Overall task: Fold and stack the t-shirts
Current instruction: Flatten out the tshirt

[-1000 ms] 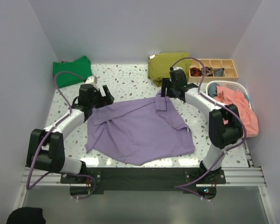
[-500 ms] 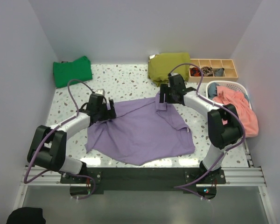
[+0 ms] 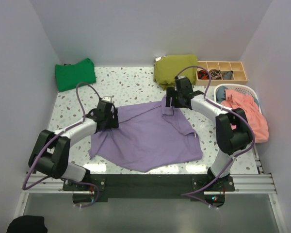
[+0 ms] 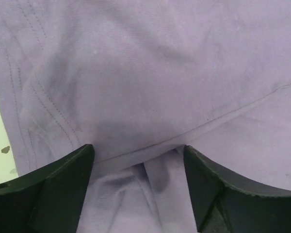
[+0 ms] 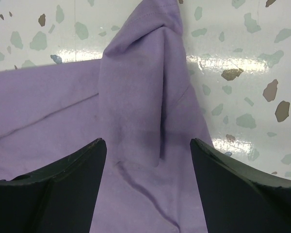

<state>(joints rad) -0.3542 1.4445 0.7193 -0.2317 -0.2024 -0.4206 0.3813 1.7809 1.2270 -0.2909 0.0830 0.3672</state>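
Observation:
A lavender-purple t-shirt (image 3: 145, 136) lies spread and rumpled on the speckled table (image 3: 131, 85). My left gripper (image 3: 108, 116) is down on its upper left edge. In the left wrist view the jaws (image 4: 138, 160) stand apart with a bunched ridge of the purple cloth (image 4: 150, 73) between them. My right gripper (image 3: 170, 103) is at the shirt's upper right corner. It is open (image 5: 148, 150), and its fingers straddle a folded-over flap of the cloth (image 5: 136, 97). A folded bright green t-shirt (image 3: 75, 74) sits at the back left corner.
An olive garment (image 3: 174, 69) lies bunched at the back, right of centre. Beside it stands a wooden compartment box (image 3: 223, 72). A white basket (image 3: 254, 92) holding coral-pink cloth sits along the right edge, close to the right arm.
My left gripper has moved down onto the shirt's upper left edge, and its jaws have narrowed a little. The right gripper has barely moved.

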